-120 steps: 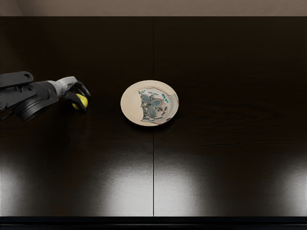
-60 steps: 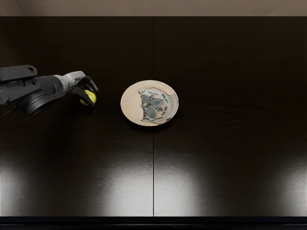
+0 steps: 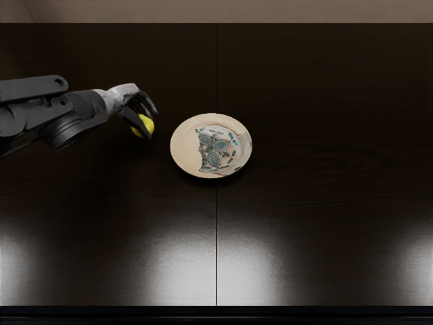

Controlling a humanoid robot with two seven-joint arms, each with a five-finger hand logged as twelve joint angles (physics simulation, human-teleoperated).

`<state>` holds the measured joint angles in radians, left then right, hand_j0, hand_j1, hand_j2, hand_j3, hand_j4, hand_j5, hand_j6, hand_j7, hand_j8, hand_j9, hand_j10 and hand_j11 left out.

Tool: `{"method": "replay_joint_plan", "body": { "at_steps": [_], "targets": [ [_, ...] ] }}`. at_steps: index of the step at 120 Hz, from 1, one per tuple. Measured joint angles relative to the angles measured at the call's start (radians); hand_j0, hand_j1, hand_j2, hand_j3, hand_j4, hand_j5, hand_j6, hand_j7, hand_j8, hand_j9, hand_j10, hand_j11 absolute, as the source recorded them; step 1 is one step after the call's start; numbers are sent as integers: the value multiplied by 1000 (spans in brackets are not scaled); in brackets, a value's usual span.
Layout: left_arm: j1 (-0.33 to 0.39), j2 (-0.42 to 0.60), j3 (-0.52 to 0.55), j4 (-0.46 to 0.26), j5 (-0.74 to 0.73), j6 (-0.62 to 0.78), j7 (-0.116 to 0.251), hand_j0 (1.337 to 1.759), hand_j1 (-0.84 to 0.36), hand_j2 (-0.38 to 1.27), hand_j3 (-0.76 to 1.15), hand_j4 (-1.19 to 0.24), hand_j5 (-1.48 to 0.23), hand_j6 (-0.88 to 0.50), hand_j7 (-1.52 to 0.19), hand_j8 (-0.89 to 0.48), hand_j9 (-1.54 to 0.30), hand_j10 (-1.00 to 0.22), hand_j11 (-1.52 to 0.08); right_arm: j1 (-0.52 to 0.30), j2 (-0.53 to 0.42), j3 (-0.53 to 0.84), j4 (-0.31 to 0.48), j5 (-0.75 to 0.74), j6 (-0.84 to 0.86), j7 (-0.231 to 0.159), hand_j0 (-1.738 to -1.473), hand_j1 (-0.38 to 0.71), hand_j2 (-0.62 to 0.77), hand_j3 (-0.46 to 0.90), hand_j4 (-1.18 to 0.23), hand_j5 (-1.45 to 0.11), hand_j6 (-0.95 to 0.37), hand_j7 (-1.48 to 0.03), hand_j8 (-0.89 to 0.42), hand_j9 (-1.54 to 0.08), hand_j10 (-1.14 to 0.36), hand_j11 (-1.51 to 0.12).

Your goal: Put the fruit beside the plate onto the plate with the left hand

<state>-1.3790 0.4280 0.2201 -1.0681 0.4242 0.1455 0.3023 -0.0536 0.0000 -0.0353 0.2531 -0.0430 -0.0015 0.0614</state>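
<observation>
Dark glossy wooden table [image 3: 325, 237]; the carrying step is judged to be in hand.
The black-fingered left hand [image 3: 135, 112] is closed around a small round yellow fruit [image 3: 145, 125], held just left of the round cream plate with a blue-green pattern [image 3: 179, 145], apart from its rim. Next, the fruit would have to be brought over the plate's middle, lowered and released.
</observation>
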Motion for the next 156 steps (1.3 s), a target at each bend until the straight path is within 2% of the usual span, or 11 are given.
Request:
{"method": "replay_joint_plan", "body": {
  "at_steps": [33, 93, 156],
  "targets": [
    [-7, -42, -47, 0, 2, 1, 0, 1656, -328, 465, 0, -696, -949, -636, -909, -486, -918, -620, -931, 0, 0, 0, 0, 0, 0, 0, -1658, -326, -4, 0, -19, -24, -19, -24, -19, -24, -19, -24],
    [-11, -130, -123, 0, 0, 0, 2, 1656, -375, 555, 0, -688, -956, -614, -917, -456, -927, -599, -933, 0, 0, 0, 0, 0, 0, 0, -1658, -326, -4, 0, -19, -25, -19, -25, -19, -25, -19, -25],
    [46, -156, -141, 0, -3, -44, -1, 1656, -369, 549, 0, -680, -918, -632, -890, -472, -903, -615, -907, 0, 0, 0, 0, 0, 0, 0, -1658, -326, -4, 0, -19, -24, -19, -24, -19, -24, -19, -24]
  ]
}}
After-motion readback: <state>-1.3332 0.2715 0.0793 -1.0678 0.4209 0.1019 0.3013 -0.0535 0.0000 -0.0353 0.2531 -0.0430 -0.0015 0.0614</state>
